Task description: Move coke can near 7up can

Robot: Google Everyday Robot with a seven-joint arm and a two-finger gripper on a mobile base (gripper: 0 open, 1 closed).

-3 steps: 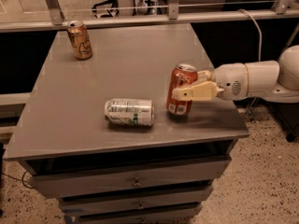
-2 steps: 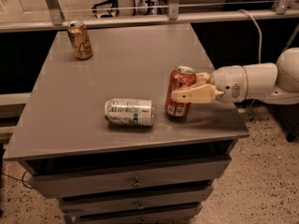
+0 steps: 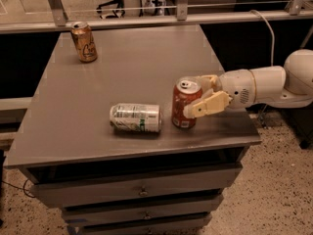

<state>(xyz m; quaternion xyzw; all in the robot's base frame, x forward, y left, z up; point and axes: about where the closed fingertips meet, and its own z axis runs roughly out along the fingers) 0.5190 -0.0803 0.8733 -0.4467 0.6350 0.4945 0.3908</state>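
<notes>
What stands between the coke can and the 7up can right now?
Nothing visible. The gripper is open at the upright coke can near the front edge of the table. The 7up can lies on its side close beside it, with only bare tabletop between them. The gold can stands at the back corner.
</notes>
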